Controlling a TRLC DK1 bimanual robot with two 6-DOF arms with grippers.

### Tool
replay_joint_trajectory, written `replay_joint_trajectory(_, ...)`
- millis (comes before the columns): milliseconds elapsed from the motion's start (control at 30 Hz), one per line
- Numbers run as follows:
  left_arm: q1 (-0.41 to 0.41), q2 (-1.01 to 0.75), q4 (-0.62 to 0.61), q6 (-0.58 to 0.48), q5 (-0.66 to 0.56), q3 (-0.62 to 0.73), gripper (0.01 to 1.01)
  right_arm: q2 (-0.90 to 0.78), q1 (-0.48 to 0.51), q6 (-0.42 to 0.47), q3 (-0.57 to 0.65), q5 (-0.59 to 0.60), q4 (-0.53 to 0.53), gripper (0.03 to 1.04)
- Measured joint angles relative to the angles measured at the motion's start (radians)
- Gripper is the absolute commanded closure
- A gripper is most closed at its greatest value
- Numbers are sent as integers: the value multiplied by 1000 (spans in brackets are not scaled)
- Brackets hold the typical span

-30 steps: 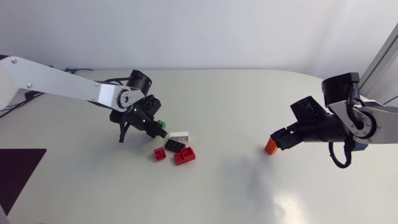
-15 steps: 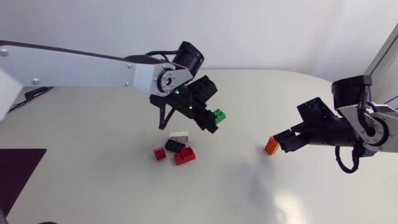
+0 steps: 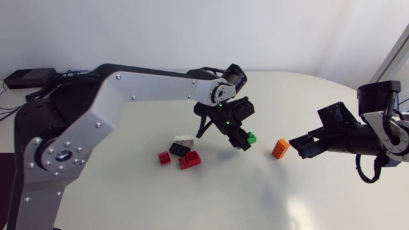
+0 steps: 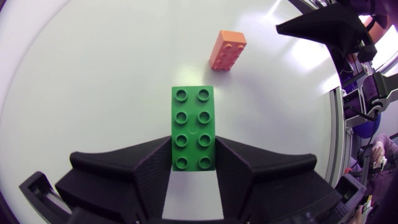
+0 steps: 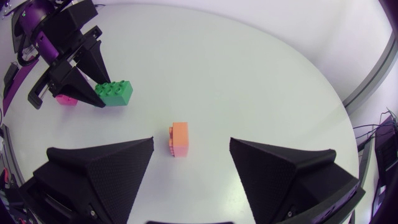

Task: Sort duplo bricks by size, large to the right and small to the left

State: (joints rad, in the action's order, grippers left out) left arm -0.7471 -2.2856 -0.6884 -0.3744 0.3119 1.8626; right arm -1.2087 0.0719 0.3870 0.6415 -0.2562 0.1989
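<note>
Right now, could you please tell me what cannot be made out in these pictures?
Green brick: head view, mostly covered by the left tool.
White brick and black brick: right wrist view, hidden behind the left tool.
Red brick: head view, studs too small to count.

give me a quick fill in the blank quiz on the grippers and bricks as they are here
1. The left gripper is shut on the green brick, whose top shows ___ studs.
2. The right gripper stands ___, holding nothing.
3. The orange brick lies on the table apart from the white brick, nearer the ___ gripper.
Missing words: eight; open; right
</note>
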Motion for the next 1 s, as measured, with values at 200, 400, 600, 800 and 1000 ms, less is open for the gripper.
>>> replay_joint_trajectory(200, -35, -68, -112, 0, 3, 133, 743, 0, 0, 4, -5, -3, 0, 180)
replay_joint_trajectory(400, -64, -197, -293, -8, -29, 344, 726, 2, 0, 4, -5, -3, 0, 170)
replay_joint_trajectory(600, -87, -251, -337, -11, -58, 394, 651, 6, 0, 7, -7, -3, 0, 170)
replay_joint_trajectory(800, -86, -229, -275, -10, -62, 321, 221, 8, 0, 12, -7, -3, 0, 170)
replay_joint_trajectory(1000, -86, -211, -253, -6, -83, 262, 44, 19, 0, 18, -7, -6, 0, 170)
